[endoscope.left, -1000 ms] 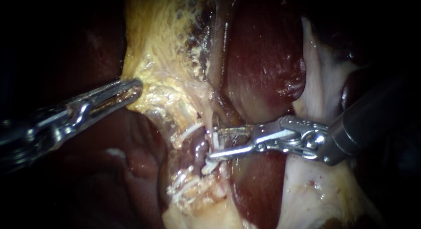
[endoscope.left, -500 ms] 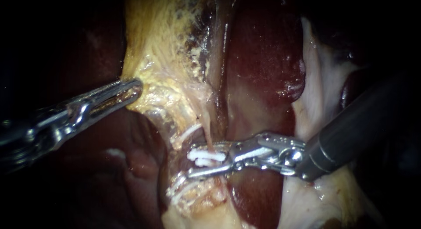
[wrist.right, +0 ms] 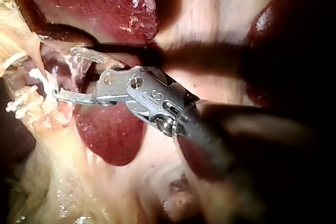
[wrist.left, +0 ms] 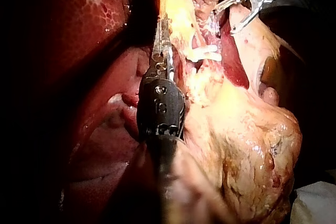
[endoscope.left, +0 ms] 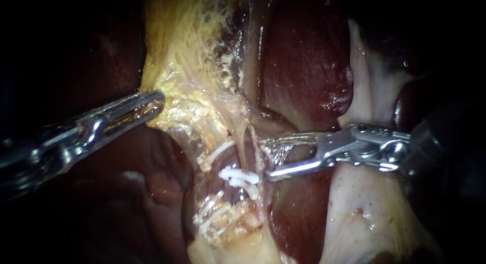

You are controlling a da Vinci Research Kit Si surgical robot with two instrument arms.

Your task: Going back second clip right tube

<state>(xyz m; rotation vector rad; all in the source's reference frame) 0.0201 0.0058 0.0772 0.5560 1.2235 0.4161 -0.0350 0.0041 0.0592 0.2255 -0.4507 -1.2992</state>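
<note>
Where the thin pale tube [endoscope.left: 242,142] runs just ahead of the right instrument [endoscope.left: 266,159], a white clip [endoscope.left: 238,176] sits across it, just off the tip of the lower jaw and not touching it. The clip's long axis lies crosswise to the tube and roughly in line with that jaw, one end pointing at the jaw tip. The right instrument's jaws are spread and grip nothing. The right wrist view makes the empty gap plain, with dark red liver [endoscope.left: 304,56] showing through it. The left wrist view shows instead the clip beside the left instrument [endoscope.left: 154,103], on the side toward the right one. The left jaws lie clenched on yellow tissue [endoscope.left: 187,67], well apart from the clip. In the left wrist view their tips are buried against that tissue. The right shaft is dark, hard to make out and cut off at the endoscope view's edge.
</note>
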